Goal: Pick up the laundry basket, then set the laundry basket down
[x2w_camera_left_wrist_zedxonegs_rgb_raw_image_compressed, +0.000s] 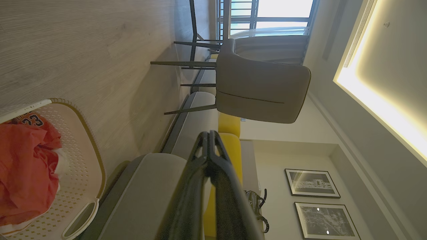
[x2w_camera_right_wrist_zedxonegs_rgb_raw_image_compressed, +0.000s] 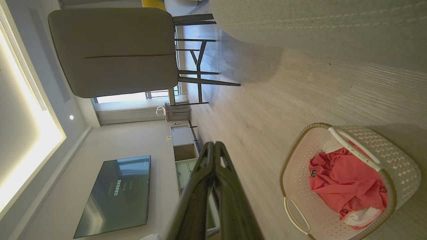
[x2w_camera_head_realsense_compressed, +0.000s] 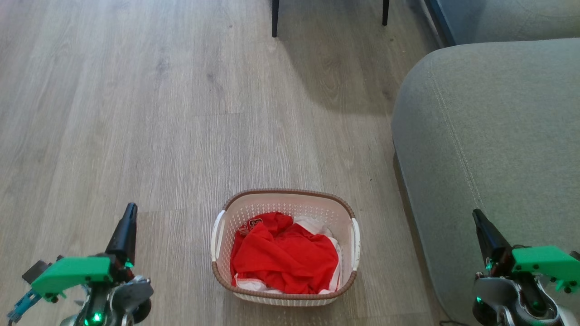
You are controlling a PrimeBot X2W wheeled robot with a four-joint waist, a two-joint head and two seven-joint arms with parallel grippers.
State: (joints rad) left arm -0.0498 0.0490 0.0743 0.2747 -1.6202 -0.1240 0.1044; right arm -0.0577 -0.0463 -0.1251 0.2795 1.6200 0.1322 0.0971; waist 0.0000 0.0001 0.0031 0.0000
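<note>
Cream-white perforated plastic laundry basket (x2w_camera_head_realsense_compressed: 317, 208) holds crumpled red clothes (x2w_camera_head_realsense_compressed: 285, 256), sitting between left gripper (x2w_camera_head_realsense_compressed: 130, 212) and right gripper (x2w_camera_head_realsense_compressed: 478, 218), all 4 fingers pinched together, empty.

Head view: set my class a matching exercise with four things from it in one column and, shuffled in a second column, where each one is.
Column one
1. cream-white perforated plastic laundry basket with a brown rim
2. crumpled red garment
3. grey upholstered sofa
4. left gripper with dark fingers

Column two
A. lower left of the view, fingers shut
B. along the right side of the view
C. on the wooden floor, bottom centre
D. inside the basket

Pairs: 1-C, 2-D, 3-B, 4-A
</note>
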